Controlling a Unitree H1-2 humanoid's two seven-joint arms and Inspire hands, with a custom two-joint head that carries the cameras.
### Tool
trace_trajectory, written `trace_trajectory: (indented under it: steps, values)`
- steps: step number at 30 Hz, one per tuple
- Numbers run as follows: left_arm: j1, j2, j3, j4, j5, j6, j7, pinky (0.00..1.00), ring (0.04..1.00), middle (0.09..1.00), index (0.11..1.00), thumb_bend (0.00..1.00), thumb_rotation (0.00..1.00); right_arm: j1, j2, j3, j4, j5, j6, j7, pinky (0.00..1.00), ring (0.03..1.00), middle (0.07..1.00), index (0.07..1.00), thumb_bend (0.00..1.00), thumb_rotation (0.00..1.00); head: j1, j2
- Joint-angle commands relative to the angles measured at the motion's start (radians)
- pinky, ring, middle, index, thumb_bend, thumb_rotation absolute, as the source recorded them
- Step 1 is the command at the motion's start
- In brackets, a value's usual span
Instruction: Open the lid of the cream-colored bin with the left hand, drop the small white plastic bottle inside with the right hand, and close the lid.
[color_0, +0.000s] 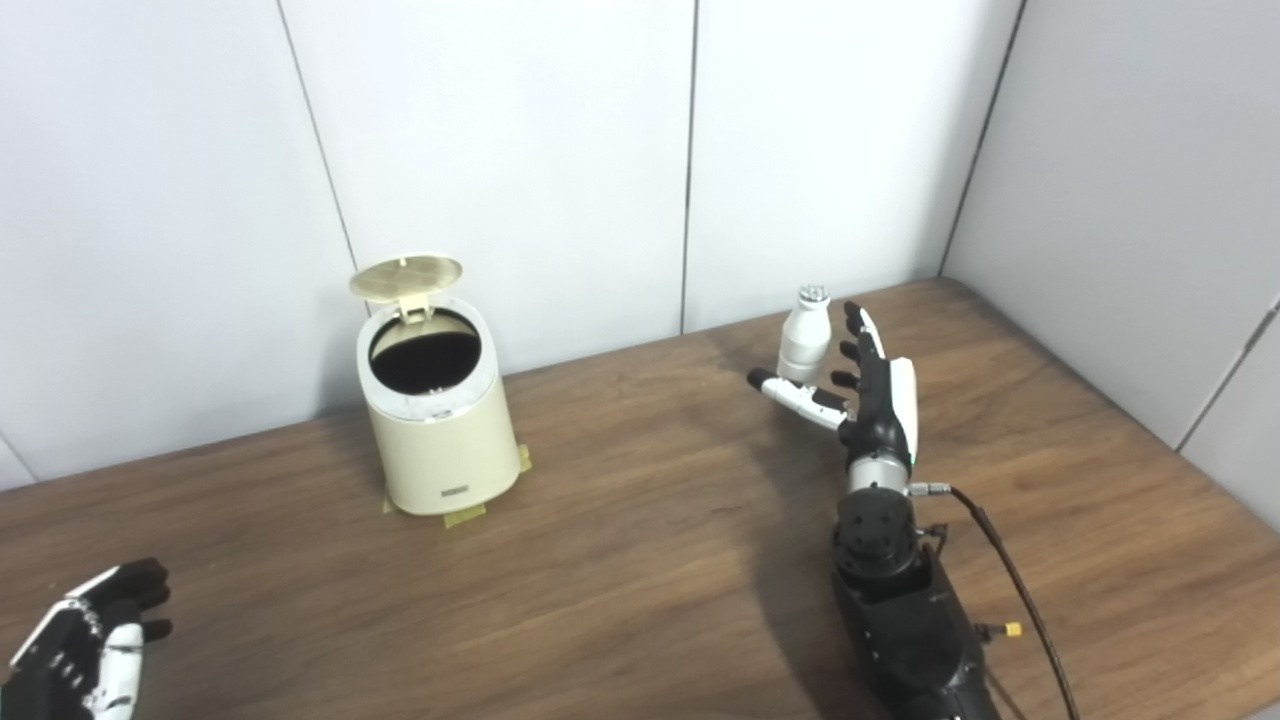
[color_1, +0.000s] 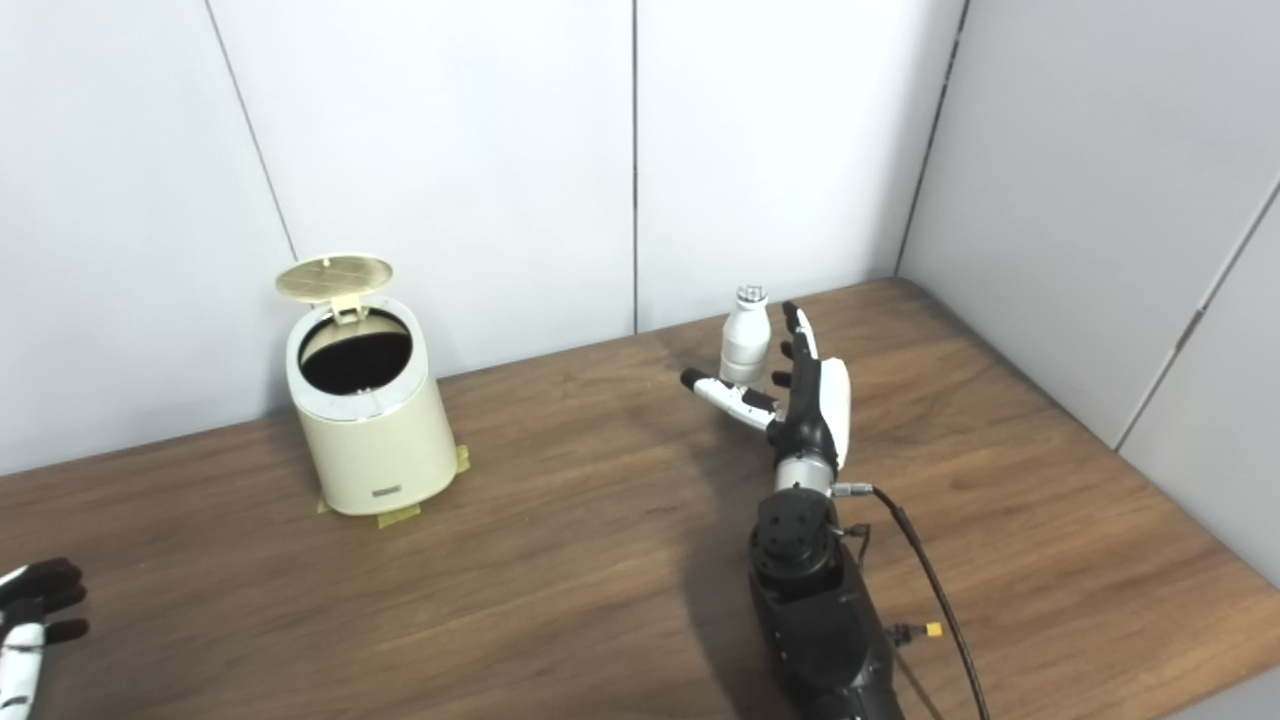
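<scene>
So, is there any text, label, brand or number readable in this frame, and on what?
Nothing can be read.
A small dark label sits low on the front of the cream-colored bin; its text is too small and blurred to read.
The small white plastic bottle shows no legible print.
Neither the left hand nor the right hand shows markings.

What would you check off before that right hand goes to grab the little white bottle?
1. Bin lid tipped up, opening uncovered: ok.
2. Bottle standing upright on the table: ok.
3. Right hand open, fingers spread beside the bottle: ok.
4. Fingers already touching the bottle: cannot tell.
5. Left hand down at the near edge, away from the bin: ok.
6. Bare table between bottle and bin: ok.
</scene>
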Motion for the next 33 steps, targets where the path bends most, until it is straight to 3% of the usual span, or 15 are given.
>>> trace_trajectory:
  steps: [1,8,16,28,33]
  values:
    - [-0.018,0.016,0.005,0.011,0.005,-0.037,0.002,0.62,0.707,0.712,0.703,0.30,0.59,-0.039,-0.018,0.003,-0.028,-0.013,-0.042,-0.014,0.74,0.871,0.923,0.934,0.89,0.35,-0.003,-0.001]
    - [-0.012,0.022,0.006,0.001,0.003,-0.019,-0.008,0.61,0.703,0.710,0.700,0.33,0.62,-0.050,-0.016,-0.012,-0.022,0.001,-0.033,-0.023,0.70,0.849,0.931,0.926,0.88,0.29,-0.008,0.000]
    - [-0.014,0.026,0.008,0.000,0.001,-0.019,-0.013,0.60,0.699,0.707,0.698,0.36,0.63,-0.060,-0.036,0.000,0.020,-0.024,-0.037,-0.041,0.62,0.775,0.874,0.904,0.88,0.28,-0.012,-0.002]
    - [-0.010,0.032,0.012,-0.006,-0.001,-0.028,-0.016,0.59,0.689,0.698,0.689,0.37,0.64,-0.090,-0.088,0.021,0.109,-0.020,-0.051,-0.030,0.71,0.861,0.926,0.931,0.90,0.30,-0.015,-0.003]
    - [-0.005,0.034,0.013,-0.010,-0.004,-0.026,-0.016,0.59,0.689,0.700,0.690,0.38,0.64,-0.099,-0.099,0.030,0.122,-0.017,-0.055,-0.024,0.69,0.847,0.920,0.934,0.92,0.31,-0.015,-0.003]
